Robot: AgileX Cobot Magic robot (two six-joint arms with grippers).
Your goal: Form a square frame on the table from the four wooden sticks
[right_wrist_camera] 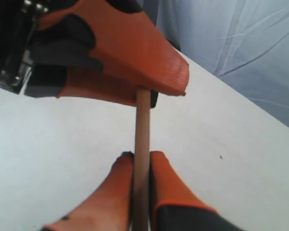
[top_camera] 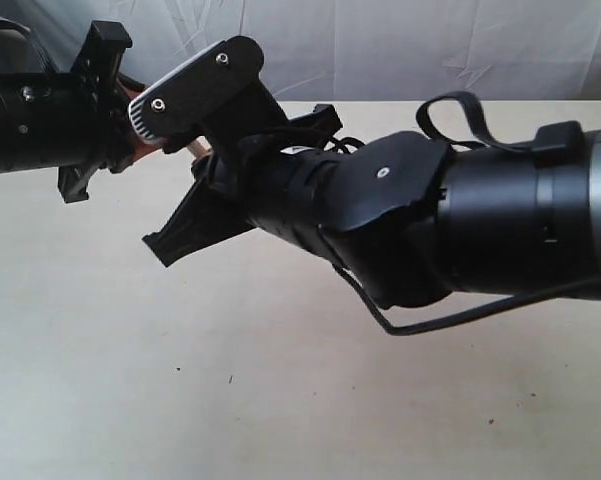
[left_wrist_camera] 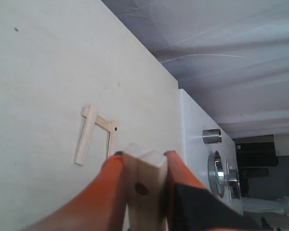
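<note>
One wooden stick hangs in the air above the table, held at both ends. My left gripper is shut on its thin edges, near a dark dot. My right gripper is shut on the stick's wide faces. In the right wrist view the left gripper's orange fingers cover the stick's far end. Three more wooden sticks lie flat on the table in a U shape with one side open. In the exterior view both arms meet at the upper left and hide the lying sticks.
A white cabinet with a metal cylinder and round metal fittings stands past the table's far edge. A grey-blue cloth backdrop hangs behind the table. A black cable loops under the right arm.
</note>
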